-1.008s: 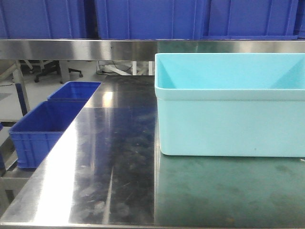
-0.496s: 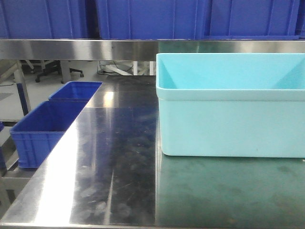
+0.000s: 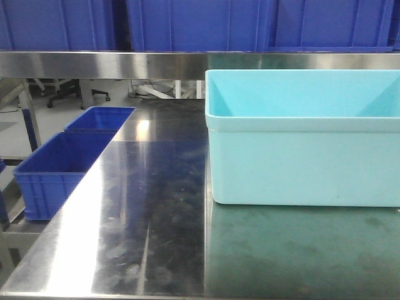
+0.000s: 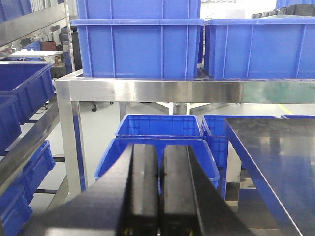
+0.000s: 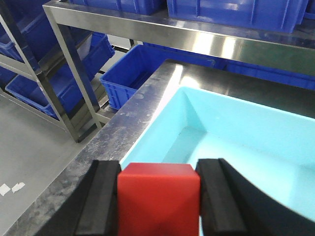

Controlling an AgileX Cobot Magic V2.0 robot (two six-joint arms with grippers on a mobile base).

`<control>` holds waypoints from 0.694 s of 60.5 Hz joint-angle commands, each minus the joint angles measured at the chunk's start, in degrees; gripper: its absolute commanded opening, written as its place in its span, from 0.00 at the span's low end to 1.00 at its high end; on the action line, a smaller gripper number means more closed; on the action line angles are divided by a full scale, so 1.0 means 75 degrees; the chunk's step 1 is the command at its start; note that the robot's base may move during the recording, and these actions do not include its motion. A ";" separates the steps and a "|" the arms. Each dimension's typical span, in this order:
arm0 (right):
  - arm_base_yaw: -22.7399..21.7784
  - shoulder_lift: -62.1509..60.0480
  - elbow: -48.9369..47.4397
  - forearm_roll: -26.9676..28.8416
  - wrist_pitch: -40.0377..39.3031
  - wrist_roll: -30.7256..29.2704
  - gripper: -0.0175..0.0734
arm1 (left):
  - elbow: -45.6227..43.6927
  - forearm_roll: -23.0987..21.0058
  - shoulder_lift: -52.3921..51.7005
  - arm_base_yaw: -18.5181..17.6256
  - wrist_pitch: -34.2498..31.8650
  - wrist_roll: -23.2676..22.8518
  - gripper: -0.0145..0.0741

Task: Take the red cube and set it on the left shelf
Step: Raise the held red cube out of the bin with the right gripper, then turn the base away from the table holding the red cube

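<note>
- Right gripper (image 5: 160, 211) is clamping the red cube (image 5: 158, 194) between its two black fingers (image 5: 103, 201), one pad pressing on each opposite flat face.
- Left gripper (image 4: 160, 152) is pointing at the rack with its jaws pressed together and nothing between them.
- Neither arm is showing in the front view, so only the wrist views are telling how the grippers stand.
- Seen from the right wrist, the cube is hanging over the left edge of the tub (image 5: 162, 132), which is standing on the right part of the table (image 5: 123, 118).
- The cube is looking rigid, light and smooth-sided. Its edges are crisp, so it is probably sitting firmly in a flat-on-flat grip, though a glossy face could be slipping if the squeeze eases.
- Gripping across two parallel faces near the middle, as now, is looking like the best hold. It is leaving the underside free for setting down.
- The back shelf (image 5: 197, 34) is running above the far edge of the table, with big blue crates (image 3: 187, 25) crowding its top. Free room along its front rail is looking tight.
- More crates (image 3: 56, 169) are sitting lower, beyond the table's left edge, with grey floor (image 5: 29, 147) beneath.
- The tabletop is brushed steel, shiny and hard, so a dropped cube would likely be bouncing or sliding.
</note>
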 commanded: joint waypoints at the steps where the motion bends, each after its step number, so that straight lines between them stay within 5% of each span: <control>1: 0.0030 -0.0018 -0.0212 0.0049 -0.0665 -0.0108 0.26 | 0.0188 0.0000 -0.0109 -0.0030 -0.0651 0.0002 0.28; 42: 0.0030 -0.0018 -0.0212 0.0049 -0.0663 -0.0108 0.26 | 0.0188 0.0000 -0.0109 -0.0030 -0.0651 0.0002 0.28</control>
